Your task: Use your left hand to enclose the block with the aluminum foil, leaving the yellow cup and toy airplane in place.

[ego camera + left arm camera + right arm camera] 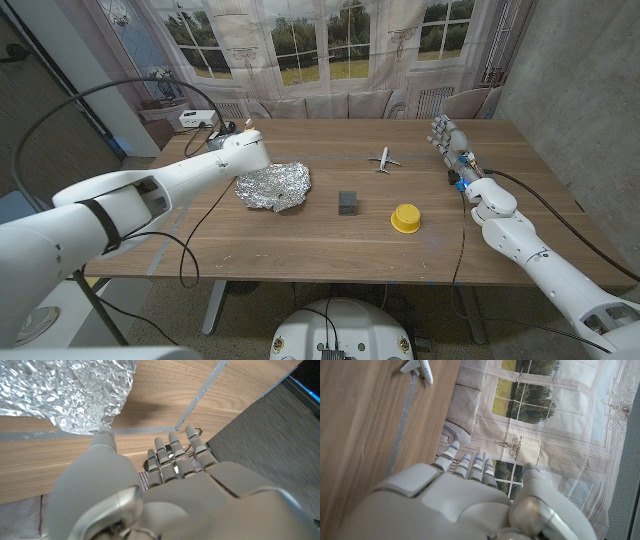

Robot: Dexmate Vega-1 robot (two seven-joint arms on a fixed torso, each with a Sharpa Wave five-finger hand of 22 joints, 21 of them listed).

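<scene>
A crumpled sheet of aluminum foil [273, 187] lies left of the table's middle. My left hand [243, 150] hovers at its far left edge with fingers [174, 455] stretched out and nothing in them; the thumb tip [103, 439] sits right at the foil's [65, 395] rim. A small dark block [347, 203] stands to the right of the foil, apart from it. A yellow cup [405, 217] sits further right. The white toy airplane [384, 160] [417, 369] lies behind them. My right hand [451, 140] [460, 505] is raised at the right, fingers spread, empty.
The wooden table [300, 250] carries thin tape lines [197, 397]. A curtain with a printed window scene [330, 40] hangs behind the table's far edge. A grey wall [580, 90] rises on the right.
</scene>
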